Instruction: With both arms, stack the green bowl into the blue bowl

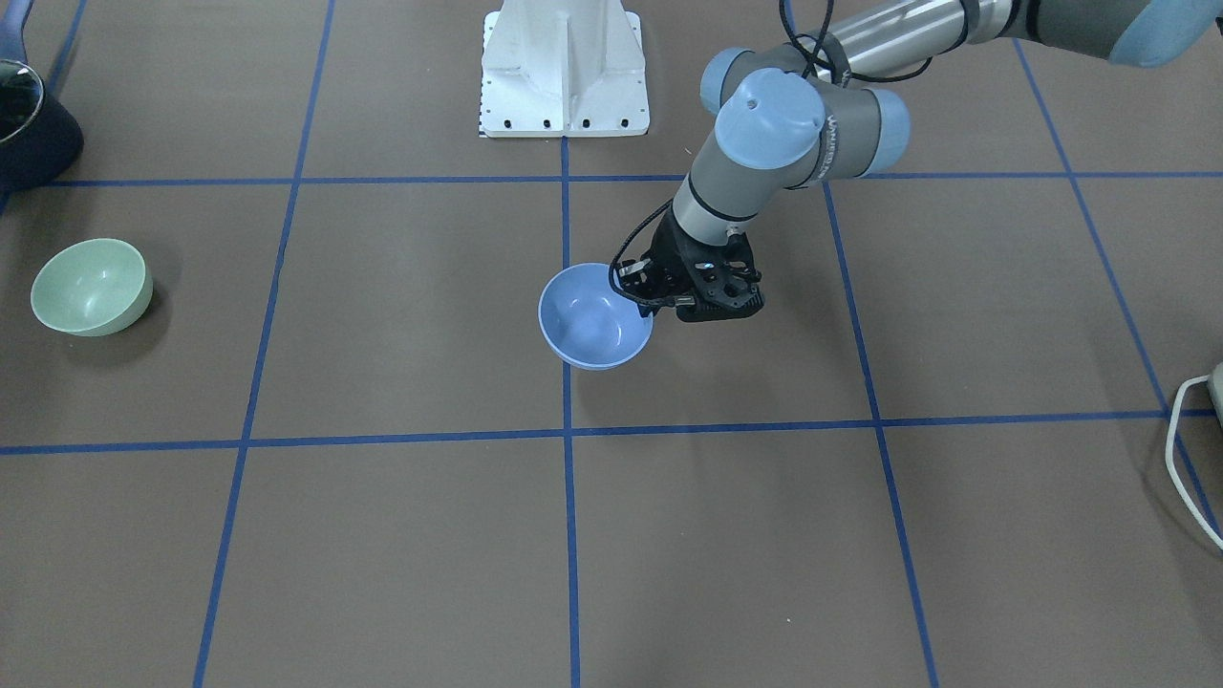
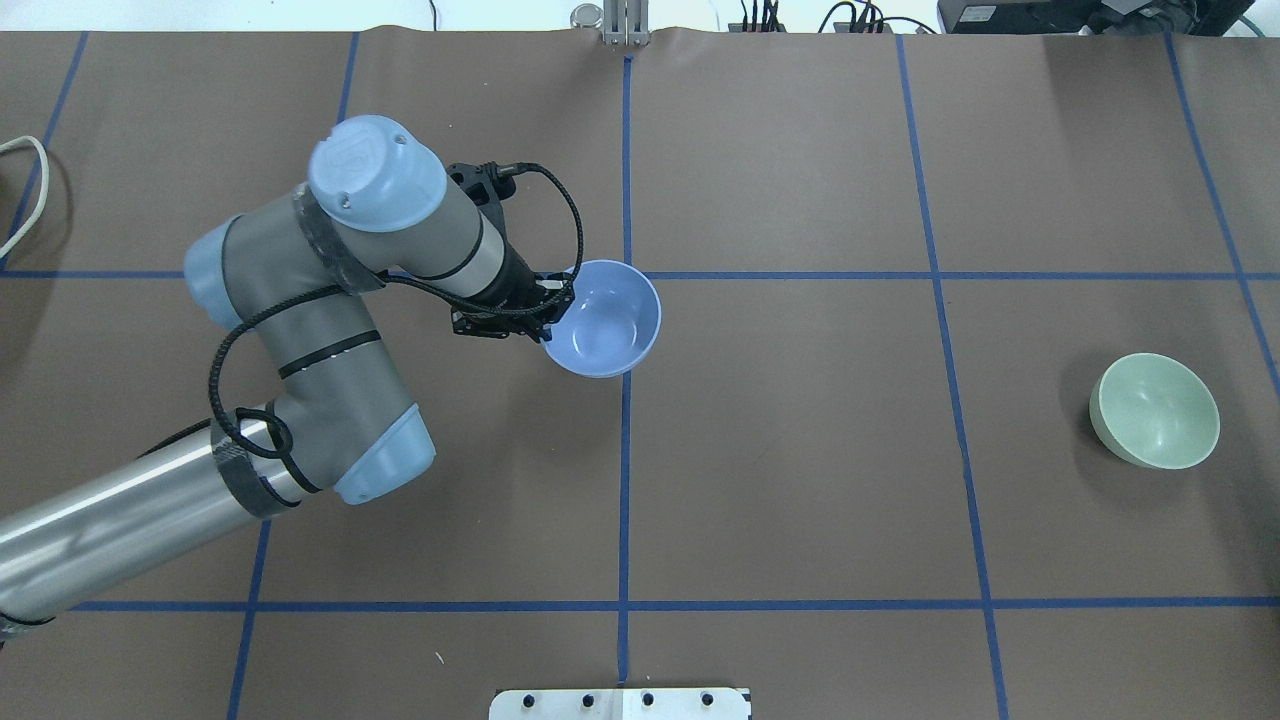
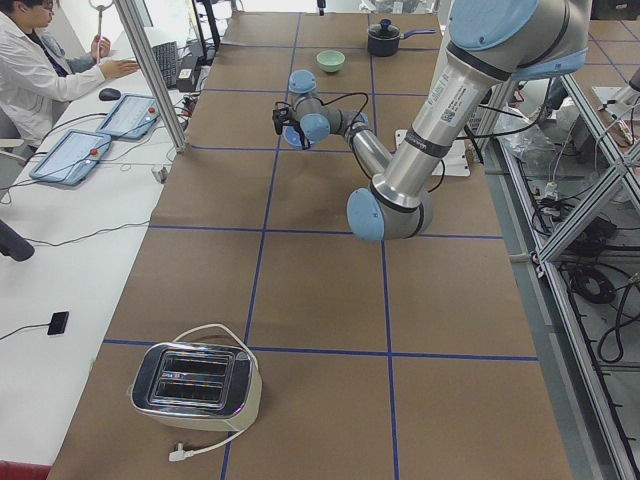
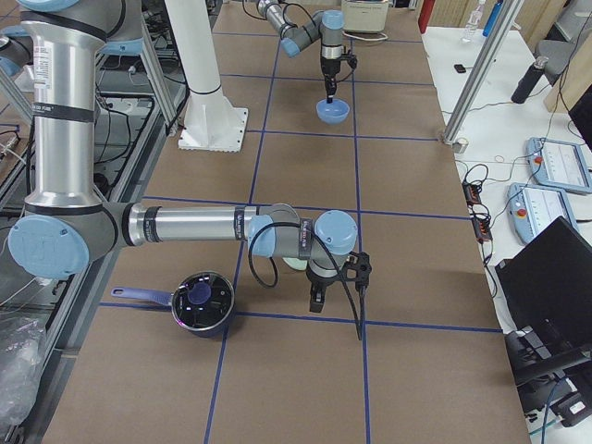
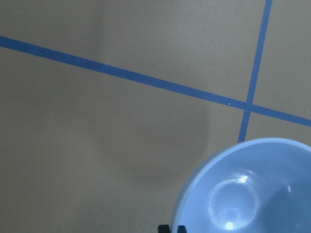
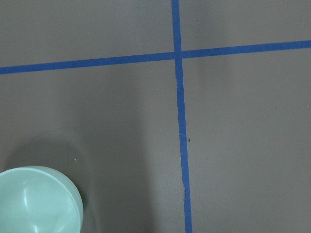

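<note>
The blue bowl (image 1: 594, 317) hangs tilted near the table's middle, and my left gripper (image 1: 638, 294) is shut on its rim. The overhead view shows the blue bowl (image 2: 603, 318) with the left gripper (image 2: 553, 306) on its left edge. In the left wrist view the bowl (image 5: 248, 189) sits apart from its shadow, so it is just above the table. The green bowl (image 1: 91, 287) rests upright on the table far off, at the overhead view's right (image 2: 1155, 410). My right gripper (image 4: 338, 296) hovers beside the green bowl (image 6: 36, 201). It is open.
A dark pot (image 4: 199, 301) with a blue handle stands near the green bowl. The white pedestal (image 1: 564, 72) is at the robot's side. A toaster (image 3: 195, 380) sits at the table's left end. An operator (image 3: 30, 60) sits beyond the table's far edge.
</note>
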Controlling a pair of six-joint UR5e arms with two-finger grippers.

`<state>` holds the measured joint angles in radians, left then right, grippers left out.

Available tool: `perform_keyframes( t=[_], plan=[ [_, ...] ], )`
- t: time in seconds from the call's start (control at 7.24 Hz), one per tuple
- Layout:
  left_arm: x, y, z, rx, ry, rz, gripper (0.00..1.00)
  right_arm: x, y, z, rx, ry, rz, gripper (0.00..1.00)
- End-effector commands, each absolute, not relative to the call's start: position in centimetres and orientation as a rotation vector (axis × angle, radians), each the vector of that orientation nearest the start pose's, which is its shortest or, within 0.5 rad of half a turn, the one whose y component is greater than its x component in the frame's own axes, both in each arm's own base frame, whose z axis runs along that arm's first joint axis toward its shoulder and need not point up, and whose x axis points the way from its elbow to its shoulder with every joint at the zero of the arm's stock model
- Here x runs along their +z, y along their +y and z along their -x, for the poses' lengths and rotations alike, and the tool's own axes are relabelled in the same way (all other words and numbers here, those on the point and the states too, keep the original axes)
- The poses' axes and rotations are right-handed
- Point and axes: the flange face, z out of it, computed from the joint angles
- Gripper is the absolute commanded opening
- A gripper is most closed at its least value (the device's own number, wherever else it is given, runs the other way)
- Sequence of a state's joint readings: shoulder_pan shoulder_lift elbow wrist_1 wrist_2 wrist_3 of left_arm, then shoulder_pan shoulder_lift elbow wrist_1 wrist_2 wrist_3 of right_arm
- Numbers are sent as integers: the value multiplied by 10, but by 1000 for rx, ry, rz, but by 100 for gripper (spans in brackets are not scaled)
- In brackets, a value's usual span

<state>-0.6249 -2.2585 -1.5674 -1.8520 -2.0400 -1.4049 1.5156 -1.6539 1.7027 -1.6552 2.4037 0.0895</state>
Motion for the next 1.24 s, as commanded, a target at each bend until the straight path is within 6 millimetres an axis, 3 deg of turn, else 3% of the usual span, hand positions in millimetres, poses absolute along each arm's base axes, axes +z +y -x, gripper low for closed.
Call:
perform_keyframes(
  t=[0.0,0.41,0.69,0.83,0.97,1.1],
  plan=[
    [211,-469,-550,-166,1022,32,9,639,-456,-35,48,-828,96,100],
    [225,-459,-572,-160,1000,19,9,639,-456,-35,48,-828,96,100],
    [223,-456,-573,-146,1028,4,19,638,-456,-34,46,-828,95,100],
    [218,-456,-569,-121,1064,-24,43,637,-456,-34,45,-828,94,100],
    [222,-456,-565,-51,1074,-73,75,637,-456,-34,46,-828,94,100],
    [216,-459,-540,-42,1095,-103,87,632,-458,-34,43,-831,84,100]
  ],
)
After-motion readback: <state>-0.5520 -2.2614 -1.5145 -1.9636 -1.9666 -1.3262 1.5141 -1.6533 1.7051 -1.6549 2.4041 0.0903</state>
